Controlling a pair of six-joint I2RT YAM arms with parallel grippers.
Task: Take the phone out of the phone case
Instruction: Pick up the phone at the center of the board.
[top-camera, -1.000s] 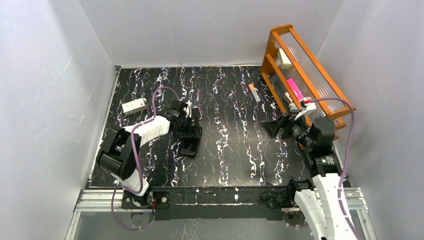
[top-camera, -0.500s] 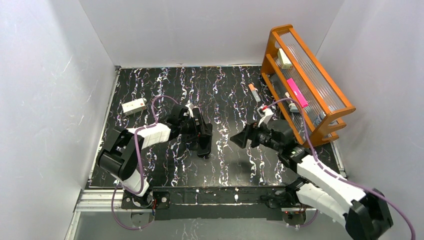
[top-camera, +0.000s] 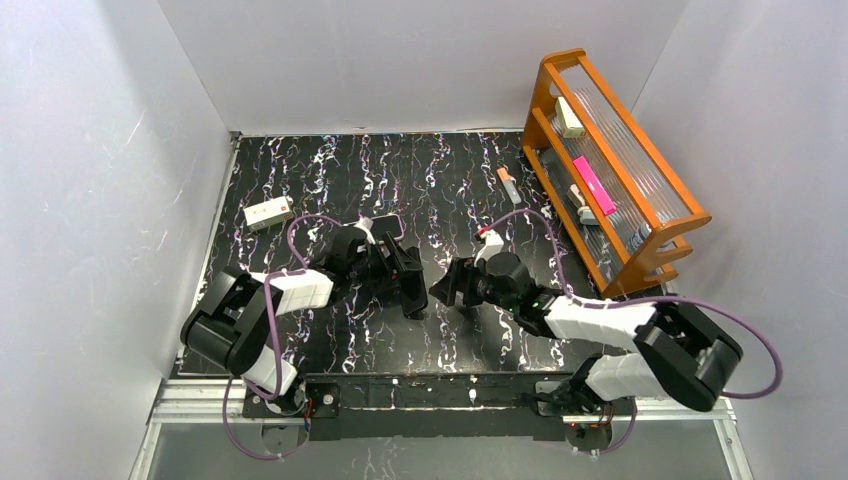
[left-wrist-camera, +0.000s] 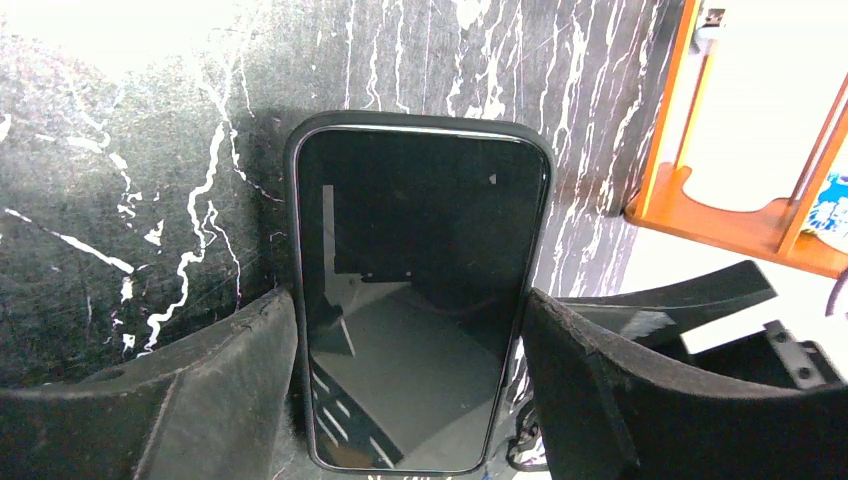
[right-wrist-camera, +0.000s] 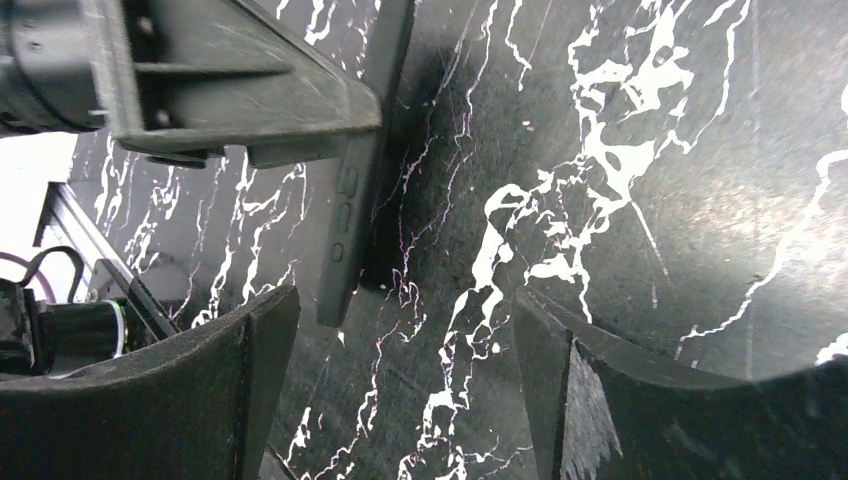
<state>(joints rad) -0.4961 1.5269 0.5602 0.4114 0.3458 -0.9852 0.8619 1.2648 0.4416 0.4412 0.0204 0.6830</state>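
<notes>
A black phone in a black case (top-camera: 409, 284) stands tilted on edge on the marbled table, left of centre. My left gripper (top-camera: 398, 272) is shut on it; in the left wrist view the phone's dark screen (left-wrist-camera: 420, 290) fills the gap and both pads (left-wrist-camera: 250, 350) press on the case's long sides. My right gripper (top-camera: 446, 288) is open and empty just right of the phone, not touching it. In the right wrist view the case's side with its buttons (right-wrist-camera: 352, 215) shows ahead to the left, held under a left finger (right-wrist-camera: 230, 80), beyond my right gripper (right-wrist-camera: 405, 300).
An orange rack (top-camera: 612, 150) with small items stands at the back right; it also shows in the left wrist view (left-wrist-camera: 740, 205). A white box (top-camera: 268, 212) lies at the left. A small orange-and-white piece (top-camera: 508, 184) lies near the rack.
My right arm has swung left from beside the rack to just right of the phone. My left gripper has carried the phone a little right and tipped it onto its edge.
</notes>
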